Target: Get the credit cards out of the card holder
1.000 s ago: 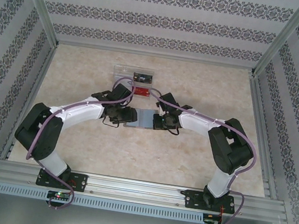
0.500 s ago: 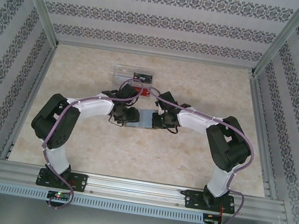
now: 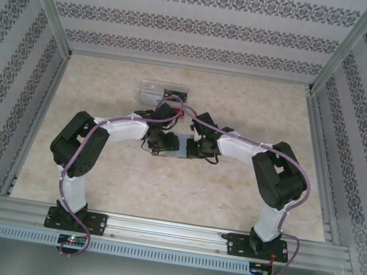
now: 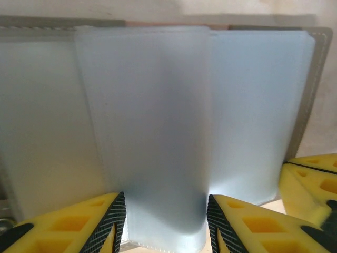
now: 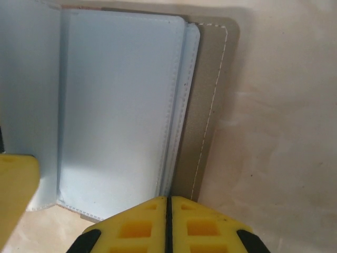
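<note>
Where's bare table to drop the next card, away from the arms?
Open tabletop lies right of the clear tray, another patch sits far left, and a broad strip runs between the arm bases. The centre is crowded: both grippers work the card holder.

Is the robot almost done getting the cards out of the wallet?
Partly. A red card already lies by the clear tray. The card holder lies open; the left gripper straddles a blue-grey sleeve, the right gripper is closed. Whether cards remain inside can't be told.

Matt stitched card holder (image 5: 121, 105) sleeves
</note>
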`<state>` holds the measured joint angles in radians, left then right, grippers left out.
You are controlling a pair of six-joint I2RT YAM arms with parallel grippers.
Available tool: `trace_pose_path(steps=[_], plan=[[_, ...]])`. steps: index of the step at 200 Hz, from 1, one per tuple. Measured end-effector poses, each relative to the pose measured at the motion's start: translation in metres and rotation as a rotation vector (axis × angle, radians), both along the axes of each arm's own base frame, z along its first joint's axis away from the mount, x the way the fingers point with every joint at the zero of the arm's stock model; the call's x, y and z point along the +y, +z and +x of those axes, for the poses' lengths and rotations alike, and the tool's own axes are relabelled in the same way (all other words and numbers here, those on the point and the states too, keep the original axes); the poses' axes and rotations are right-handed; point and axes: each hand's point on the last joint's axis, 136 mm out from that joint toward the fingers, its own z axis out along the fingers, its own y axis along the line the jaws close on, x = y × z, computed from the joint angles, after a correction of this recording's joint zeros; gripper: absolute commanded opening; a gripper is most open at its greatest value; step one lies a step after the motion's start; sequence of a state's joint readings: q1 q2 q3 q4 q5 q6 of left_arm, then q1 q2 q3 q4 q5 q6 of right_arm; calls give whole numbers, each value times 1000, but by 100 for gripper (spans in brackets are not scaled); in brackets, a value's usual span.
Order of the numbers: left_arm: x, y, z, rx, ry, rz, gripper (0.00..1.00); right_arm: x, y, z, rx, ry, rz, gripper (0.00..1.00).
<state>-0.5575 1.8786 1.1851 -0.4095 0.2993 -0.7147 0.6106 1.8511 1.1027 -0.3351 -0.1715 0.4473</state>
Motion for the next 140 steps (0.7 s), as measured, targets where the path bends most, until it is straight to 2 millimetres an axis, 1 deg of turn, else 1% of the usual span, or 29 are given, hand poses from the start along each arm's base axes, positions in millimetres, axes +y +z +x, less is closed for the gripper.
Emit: trace_pose_path(steps=[22,49,59,69,77,84,91,97,103,121,131,140], plan=[[-3,1,1,3,-5,-11,45,1,0,0,2,1,2,0],[-2,4,3,-9,0,-5,47,1,1,1,0,0,2,0],[1,9,5,-27,4,6,49,0,1,1,-2,-2,3,4],[5,19,7,-60,10,22,52,-2,4,4,-12,-9,3,9],[10,31,10,-97,18,34,56,-4,9,6,-26,-16,3,16],[14,46,13,-138,25,41,61,-6,15,9,-47,-21,3,23],[18,61,16,-185,36,49,66,-8,23,13,-71,-30,5,25],[23,78,19,-234,50,54,72,-11,33,17,-100,-41,9,27],[28,94,22,-281,63,58,80,-15,42,20,-129,-54,14,28],[48,141,26,-421,119,73,99,-30,79,33,-237,-107,38,36],[64,166,27,-495,168,88,100,-41,99,39,-302,-135,49,45],[80,185,26,-556,214,109,100,-53,118,45,-362,-173,62,55]])
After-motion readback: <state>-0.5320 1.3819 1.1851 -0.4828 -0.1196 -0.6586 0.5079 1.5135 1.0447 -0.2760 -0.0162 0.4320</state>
